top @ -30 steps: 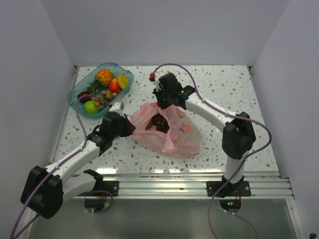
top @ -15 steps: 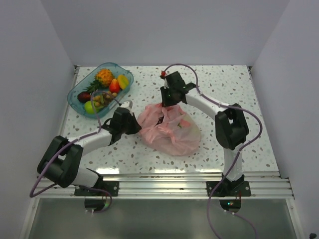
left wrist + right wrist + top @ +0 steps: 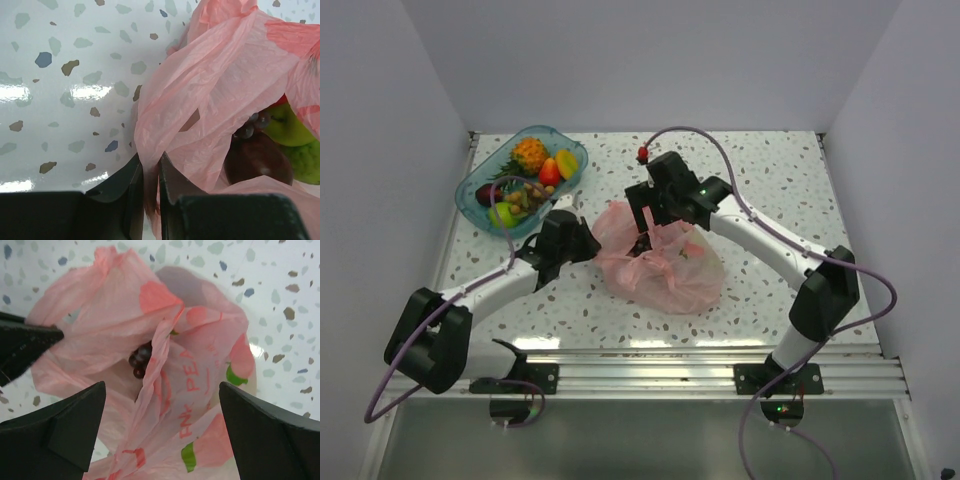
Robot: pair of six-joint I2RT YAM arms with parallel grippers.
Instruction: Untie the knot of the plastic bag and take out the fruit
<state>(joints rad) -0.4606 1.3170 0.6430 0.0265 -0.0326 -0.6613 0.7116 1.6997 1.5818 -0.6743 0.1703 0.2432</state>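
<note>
- The bag (image 3: pixel 665 268) lies crumpled at mid-table (image 3: pixel 775 175), between the two arms.
- The left gripper (image 3: pixel 588 240) is at the bag's left edge. In the left wrist view its fingers (image 3: pixel 131 192) are pressed nearly together, pinching a fold of pink plastic that runs up out of the narrow gap.
- The right gripper (image 3: pixel 650 215) hangs over the far side of the bag. In the right wrist view its fingers (image 3: pixel 75 425) are spread wide, one on each side of the bag. I cannot tell whether they touch the plastic.
- A twisted strip (image 3: pixel 155 370) of the bag's own plastic runs down the middle of that view, between the spread fingers. Whether a tight knot remains cannot be made out.
- The fruit is inside the bag. Dark grapes (image 3: pixel 139 360) show in an opening just left of the strip.
- From the left wrist, the grapes sit under the lifted plastic, touching a dark red fruit (image 3: pixel 257 161) below them and a green apple (image 3: pixel 287 127) to their right.
- The bag carries red and green print, with red lettering on the side toward the right gripper.
- A blue tray (image 3: pixel 463 190) stands at the far left corner, well apart from the bag. It holds a pineapple (image 3: pixel 529 153) and other small fruits.
</note>
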